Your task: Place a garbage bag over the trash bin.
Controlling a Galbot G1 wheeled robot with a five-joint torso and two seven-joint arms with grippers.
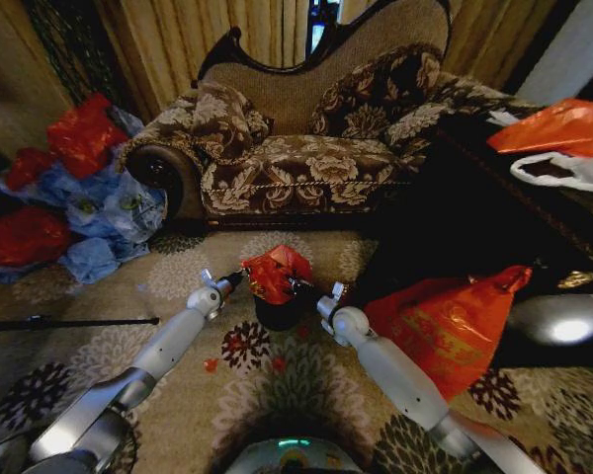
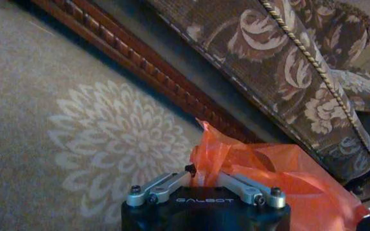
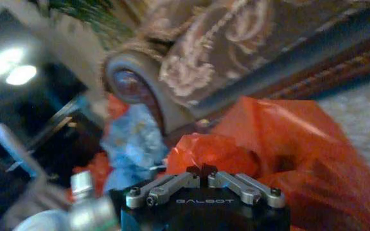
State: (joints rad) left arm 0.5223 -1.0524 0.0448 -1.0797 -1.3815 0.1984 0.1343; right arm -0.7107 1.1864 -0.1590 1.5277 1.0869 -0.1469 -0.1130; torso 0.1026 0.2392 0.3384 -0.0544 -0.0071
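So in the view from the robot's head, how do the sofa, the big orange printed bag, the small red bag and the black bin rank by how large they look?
1. Sofa.
2. Big orange printed bag, though it lies nearer the camera.
3. Small red bag, held between the left claw and right claw.
4. Black bin, mostly covered, so its rank is unsure.

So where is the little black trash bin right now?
In the head view the trash bin stands on the carpet before the sofa, between both grippers, under the red garbage bag.

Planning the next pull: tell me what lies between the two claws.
Head view: the glossy red plastic garbage bag, bunched over the small black bin.
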